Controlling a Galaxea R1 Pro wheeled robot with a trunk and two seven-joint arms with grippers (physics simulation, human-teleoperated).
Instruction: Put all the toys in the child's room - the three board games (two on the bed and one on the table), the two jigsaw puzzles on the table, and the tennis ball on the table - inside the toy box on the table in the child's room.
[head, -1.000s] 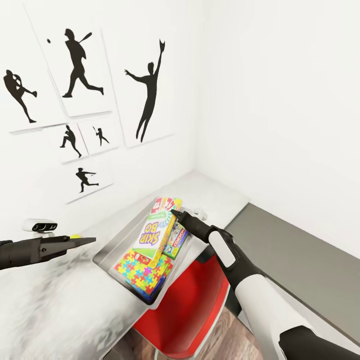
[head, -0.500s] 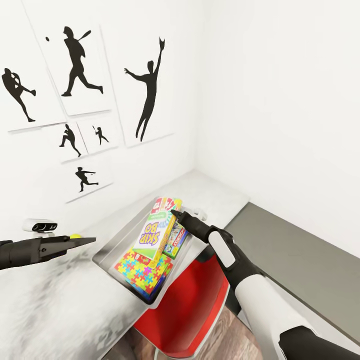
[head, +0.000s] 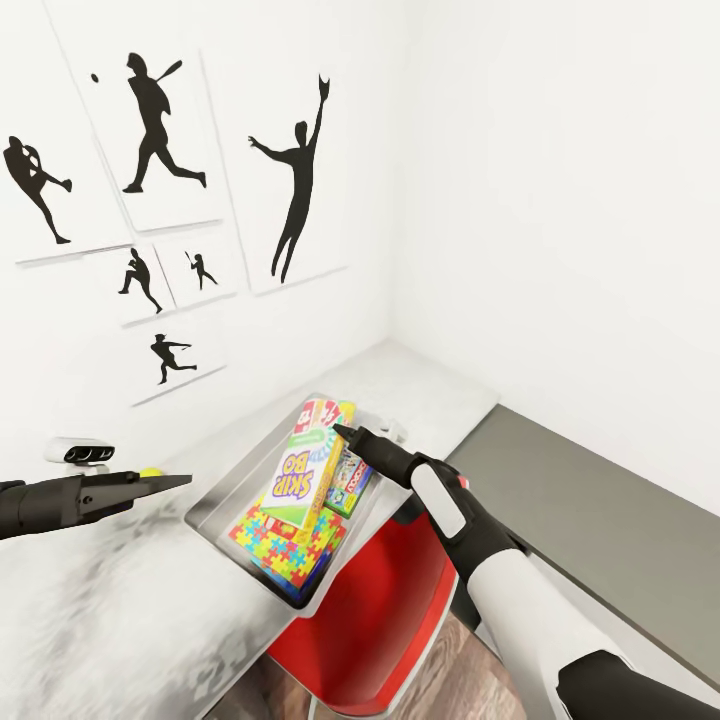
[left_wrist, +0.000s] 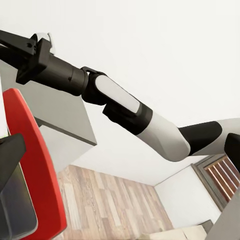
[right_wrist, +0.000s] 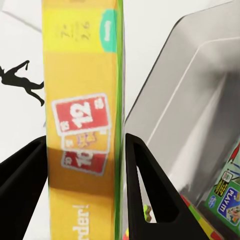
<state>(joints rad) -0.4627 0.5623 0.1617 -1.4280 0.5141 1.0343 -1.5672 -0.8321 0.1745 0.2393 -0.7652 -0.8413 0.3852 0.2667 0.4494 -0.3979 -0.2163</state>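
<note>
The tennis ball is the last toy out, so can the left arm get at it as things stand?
Probably yes. The tennis ball sits on the table right by the left pincer, nothing between them in the head view. Whether the pincer is open is unclear.

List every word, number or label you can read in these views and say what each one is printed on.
"SKIP BO": cover of the yellow board game held by the right gripper, over the toy box.
"12" and "10": red cards on that game's edge.
"order!": partly cut off, lower on that edge.
"MONOPOLY": apparently, on the green board game; small.
"PLAY": partial, on the green box.
Other print: too blurred.
</note>
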